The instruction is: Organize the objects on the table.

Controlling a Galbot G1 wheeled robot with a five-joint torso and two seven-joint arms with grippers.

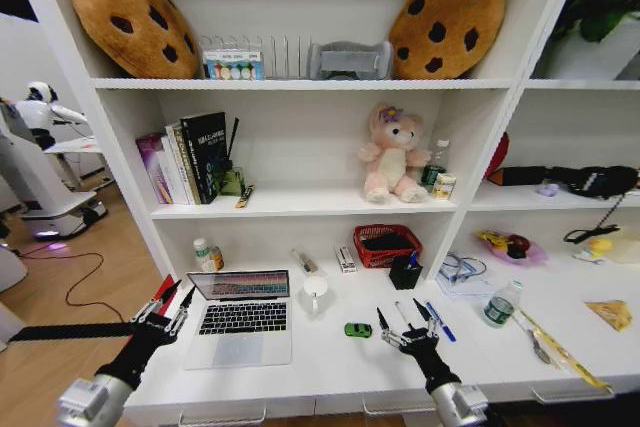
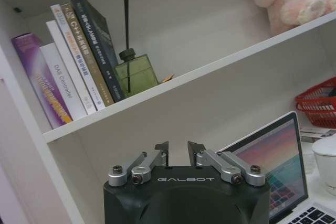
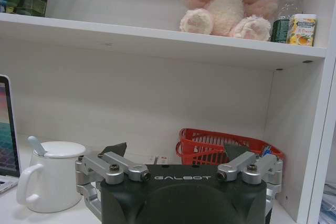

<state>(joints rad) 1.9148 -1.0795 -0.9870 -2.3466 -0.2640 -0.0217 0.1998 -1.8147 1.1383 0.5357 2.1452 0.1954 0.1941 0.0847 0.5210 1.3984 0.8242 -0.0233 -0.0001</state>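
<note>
The left gripper (image 1: 172, 307), jaws parted and holding nothing, hovers beside the thin silver laptop (image 1: 243, 317). The right gripper (image 1: 407, 322), spread wide and bare, hangs just beside the tiny green toy car (image 1: 357, 329).

1 laptop (image 1: 242, 319), 1 toy car (image 1: 357, 330), 2 cookie cushions (image 1: 127, 17), 1 bear (image 1: 393, 153)

From my head camera the print on the book (image 1: 208, 155) spines is too small for me to read. The laptop (image 2: 273, 169) is cut off by the edge in my left wrist picture. My right gripper (image 3: 176, 153) body hides the lower part of the red basket (image 3: 210, 145).
</note>
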